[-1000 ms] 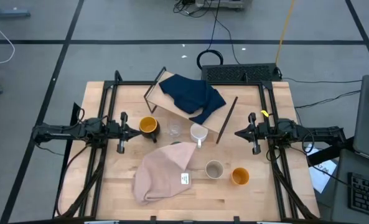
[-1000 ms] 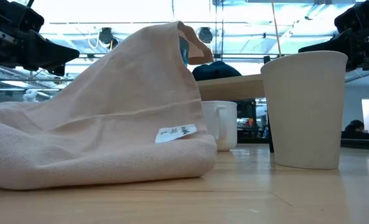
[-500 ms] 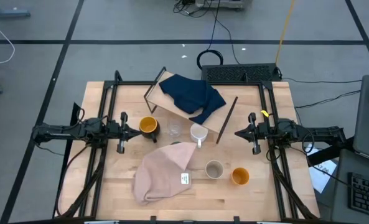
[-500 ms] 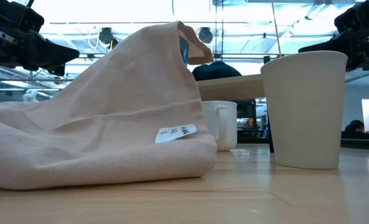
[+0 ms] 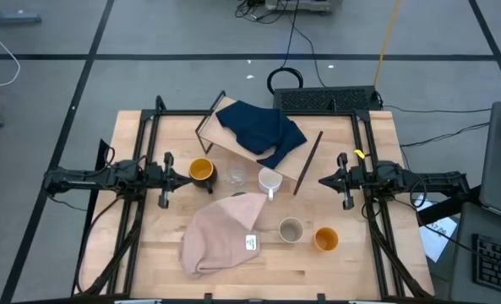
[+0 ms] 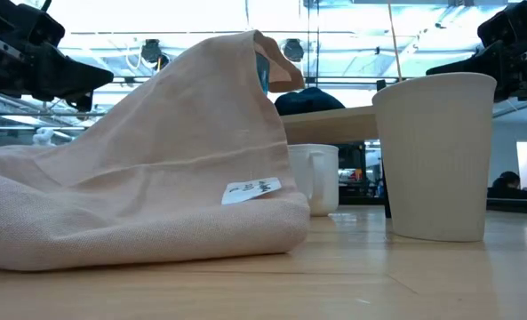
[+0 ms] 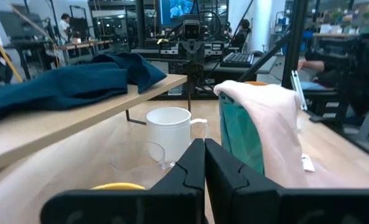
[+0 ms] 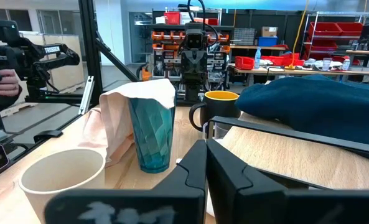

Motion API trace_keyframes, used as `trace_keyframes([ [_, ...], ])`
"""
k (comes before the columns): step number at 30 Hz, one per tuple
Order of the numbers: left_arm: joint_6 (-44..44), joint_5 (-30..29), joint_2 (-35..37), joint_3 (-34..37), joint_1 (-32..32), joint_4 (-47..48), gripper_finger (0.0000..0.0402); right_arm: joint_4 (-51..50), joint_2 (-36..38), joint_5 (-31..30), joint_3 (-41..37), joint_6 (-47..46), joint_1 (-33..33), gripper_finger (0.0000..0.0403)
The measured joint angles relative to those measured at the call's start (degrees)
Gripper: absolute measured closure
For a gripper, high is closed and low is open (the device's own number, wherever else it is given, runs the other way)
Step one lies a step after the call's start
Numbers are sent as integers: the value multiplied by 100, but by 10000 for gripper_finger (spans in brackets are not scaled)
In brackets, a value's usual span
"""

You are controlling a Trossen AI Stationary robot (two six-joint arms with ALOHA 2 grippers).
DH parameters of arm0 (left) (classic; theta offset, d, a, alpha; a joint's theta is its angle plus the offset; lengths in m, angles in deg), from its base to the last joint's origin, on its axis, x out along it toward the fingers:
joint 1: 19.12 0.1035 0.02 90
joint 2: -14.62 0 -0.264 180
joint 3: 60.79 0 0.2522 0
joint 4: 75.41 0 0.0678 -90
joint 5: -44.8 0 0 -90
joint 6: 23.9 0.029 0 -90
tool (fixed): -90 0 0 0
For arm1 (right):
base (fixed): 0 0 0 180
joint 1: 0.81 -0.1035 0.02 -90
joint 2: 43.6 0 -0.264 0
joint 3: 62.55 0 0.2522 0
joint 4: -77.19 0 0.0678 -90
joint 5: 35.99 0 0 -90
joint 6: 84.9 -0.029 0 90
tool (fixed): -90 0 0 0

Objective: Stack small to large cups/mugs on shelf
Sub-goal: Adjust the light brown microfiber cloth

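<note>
Both grippers hang shut above the table and touch nothing: my left gripper (image 5: 181, 173) just left of the black mug with the orange inside (image 5: 201, 170), my right gripper (image 5: 322, 180) right of the shelf (image 5: 233, 145). The shelf's board stands tilted on its wire frame, and a navy cloth (image 5: 263, 131) lies over it. In front of it stand the tiny clear glass (image 5: 236, 176) and the white mug (image 5: 269, 180). The teal tumbler (image 8: 151, 137) stands upright with a pink cloth (image 5: 220, 232) draped over its rim. Nearer stand the beige cup (image 5: 291, 229) and the orange cup (image 5: 325, 239).
Black frame rails run along the table's left and right sides under each arm. A dark metal leg frame stands at the shelf's right end. The pink cloth covers much of the near-left table. People and workbenches show in the room beyond.
</note>
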Motion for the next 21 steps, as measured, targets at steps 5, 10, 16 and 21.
trace_keyframes([
  [5, -162, 0, 0, -1, 2, -11, 396, 0, 1, 0, -1, 0, -1, 403],
  [10, -129, 0, 0, -2, 2, -6, 396, 0, 2, 0, 0, 0, 0, 403],
  [16, -96, 0, 2, 0, 2, -13, 396, 0, 0, 0, 0, 0, -1, 403],
  [21, 173, -2, 2, -1, 2, -17, 396, 0, 1, 0, -1, 0, 0, 403],
])
